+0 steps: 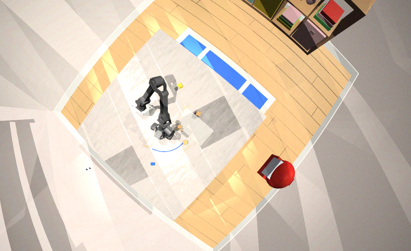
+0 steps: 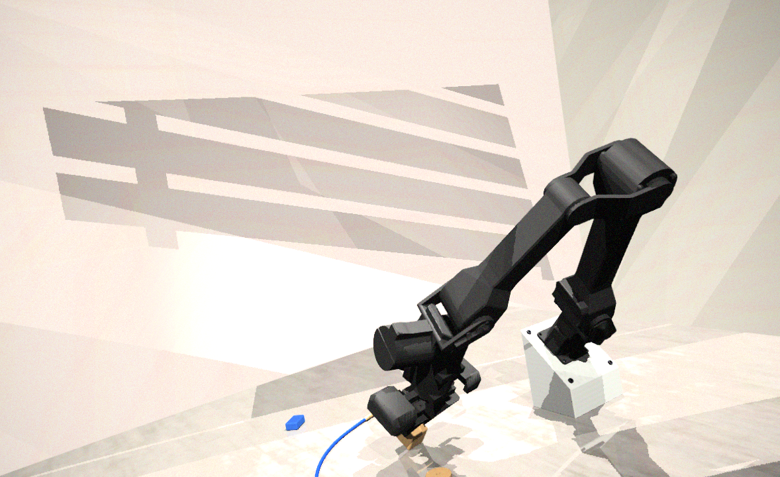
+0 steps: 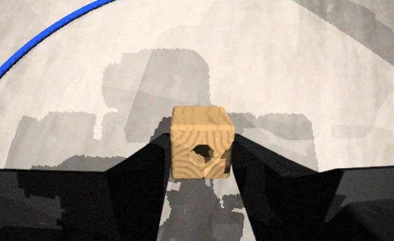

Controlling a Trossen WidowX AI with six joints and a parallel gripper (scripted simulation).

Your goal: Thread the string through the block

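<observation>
Tool (image 1: 159,134) (image 2: 407,431) (image 3: 200,140) is clamped on the wooden block (image 2: 413,437) (image 3: 201,144), one finger on each side, so it's got the block and not the stick. The hole is facing the wrist camera, and the block looks a bit tipped in the outside view. Can't tell if its underside is touching the table (image 1: 175,174) (image 2: 262,454) (image 3: 267,50).

The stick (image 1: 147,146) (image 2: 369,417) we actually care about is out at the free end of the blue string (image 1: 166,151) (image 2: 336,442) (image 3: 33,41), which curves round to the button (image 1: 185,142) (image 2: 439,472). Nothing's threaded, so I'd call this prep: getting the block placed or turned so the hole is reachable.

Next move, imo: set it down square and steady, open up, back off without nudging it, then go for the stick. The block has to stay on the table, so I wouldn't lift it. Letting go while it's tilted could make it tip or roll. Also don't get fooled by the loose sticks (image 1: 186,107) (image 1: 187,148), neither one has string on it.
</observation>
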